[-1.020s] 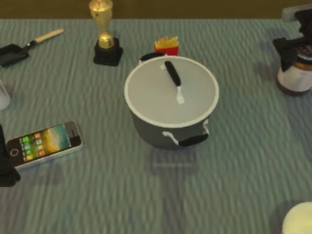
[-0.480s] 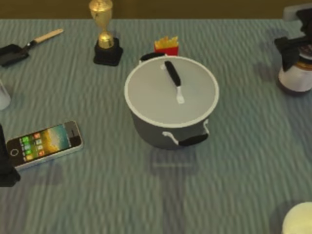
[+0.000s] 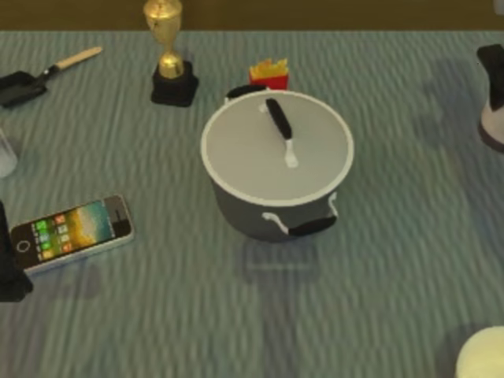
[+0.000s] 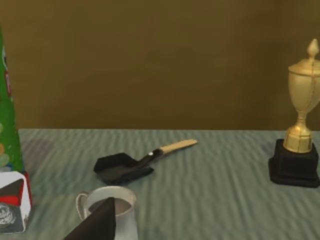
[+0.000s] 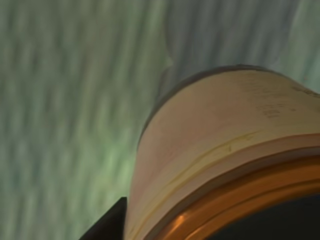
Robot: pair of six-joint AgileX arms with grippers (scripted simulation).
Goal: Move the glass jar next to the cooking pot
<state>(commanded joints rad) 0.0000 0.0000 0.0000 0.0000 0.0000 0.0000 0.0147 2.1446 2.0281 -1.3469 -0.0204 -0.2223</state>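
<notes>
Holding the glass jar (image 3: 494,126) at the table's right edge, my right end effector (image 3: 491,75) appears clenched on it. I judge the cooking pot (image 3: 276,165) lies well apart toward table centre. My left arm is parked at the left edge.

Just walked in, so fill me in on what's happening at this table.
The right claw is at the table's far right edge with the glass jar, both mostly out of the top view; the right wrist view shows the jar close up. The cooking pot sits mid-table, well apart from the jar. The left arm is parked at the left edge.
</notes>
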